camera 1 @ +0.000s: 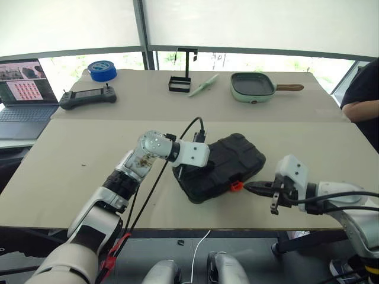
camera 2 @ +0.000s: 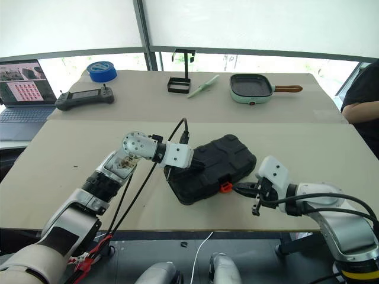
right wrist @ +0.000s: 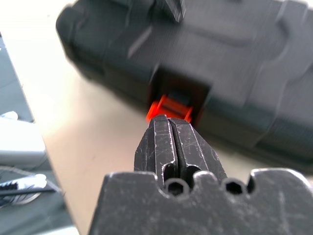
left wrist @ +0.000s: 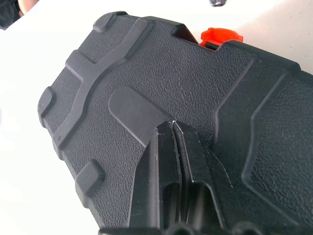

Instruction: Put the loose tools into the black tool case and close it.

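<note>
Right wrist view: my right gripper [right wrist: 171, 120], clenched empty, is nosing the orange latch [right wrist: 169, 106] | left gripper [left wrist: 173, 125], clenched, is pressing the lid | black tool case [camera 1: 228, 165] is lying shut mid-table near edge | rigid, textured, likely weighty; work the latch.

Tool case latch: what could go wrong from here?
1. The right pincer, shut, points at the orange latch; a narrow tip might slide off it, leaving the black tool case unlatched.
2. The left pincer, shut, rests on the lid on a small patch; a sideways push at the latch could turn or shift the case.
3. The case lies near the table's front edge; shoving could move it closer.
</note>
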Robot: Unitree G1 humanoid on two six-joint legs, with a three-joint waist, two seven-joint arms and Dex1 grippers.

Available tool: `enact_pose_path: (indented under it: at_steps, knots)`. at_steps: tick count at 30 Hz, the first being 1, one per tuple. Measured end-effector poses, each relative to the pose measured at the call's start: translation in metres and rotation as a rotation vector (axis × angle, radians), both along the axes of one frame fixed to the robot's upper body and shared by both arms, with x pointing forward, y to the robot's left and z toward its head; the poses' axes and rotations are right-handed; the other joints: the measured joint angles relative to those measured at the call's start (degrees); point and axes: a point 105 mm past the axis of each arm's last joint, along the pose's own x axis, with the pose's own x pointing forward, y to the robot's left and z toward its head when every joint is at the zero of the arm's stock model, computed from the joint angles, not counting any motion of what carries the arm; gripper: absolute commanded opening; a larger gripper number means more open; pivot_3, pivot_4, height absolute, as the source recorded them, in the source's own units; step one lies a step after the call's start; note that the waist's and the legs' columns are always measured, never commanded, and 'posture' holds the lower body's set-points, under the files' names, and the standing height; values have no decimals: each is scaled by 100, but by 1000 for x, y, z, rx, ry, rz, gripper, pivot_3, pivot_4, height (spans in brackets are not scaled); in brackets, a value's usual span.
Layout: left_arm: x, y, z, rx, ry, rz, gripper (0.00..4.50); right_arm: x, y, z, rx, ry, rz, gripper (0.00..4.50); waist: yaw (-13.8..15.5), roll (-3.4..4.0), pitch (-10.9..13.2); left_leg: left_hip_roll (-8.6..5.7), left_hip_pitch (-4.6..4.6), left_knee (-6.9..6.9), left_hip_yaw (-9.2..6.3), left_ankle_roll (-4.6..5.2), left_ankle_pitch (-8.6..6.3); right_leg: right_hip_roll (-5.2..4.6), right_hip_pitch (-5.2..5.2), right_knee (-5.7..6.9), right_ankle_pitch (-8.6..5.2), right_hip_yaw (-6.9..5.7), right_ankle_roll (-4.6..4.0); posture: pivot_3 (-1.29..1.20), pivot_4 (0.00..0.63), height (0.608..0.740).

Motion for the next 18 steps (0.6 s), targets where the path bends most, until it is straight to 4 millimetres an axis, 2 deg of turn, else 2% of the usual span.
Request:
enact_pose_path:
  at_steps: [3, 8, 13, 18]
  knots:
    - [0, 0, 0, 1, 2, 2, 109, -4, 1, -14, -20, 34, 4, 0, -4, 0, 0, 0, 1, 0, 1, 0, 0, 0, 0, 1, 0, 2, 0, 0, 150, 740]
    - [0, -1, -1, 4, 2, -3, 109, 8, 9, -37, -14, 15, -37, 0, -9, 0, -1, 0, 3, 0, 2, 0, 0, 1, -1, 2, -1, 4, 1, 0, 150, 740]
    - [-2, -5, -2, 8, -15, -22, 109, 33, 17, -29, -19, -89, -66, 0, -5, 0, -1, -1, 2, 0, 1, -1, 0, 3, -2, 2, -1, 3, 1, 0, 150, 740]
    - [-2, -4, -1, 13, -24, -23, 109, 35, 21, -25, 8, -99, -65, 0, -19, 0, -1, -3, 0, 1, 6, -1, 0, 2, -4, 1, 0, 4, 1, 0, 150, 740]
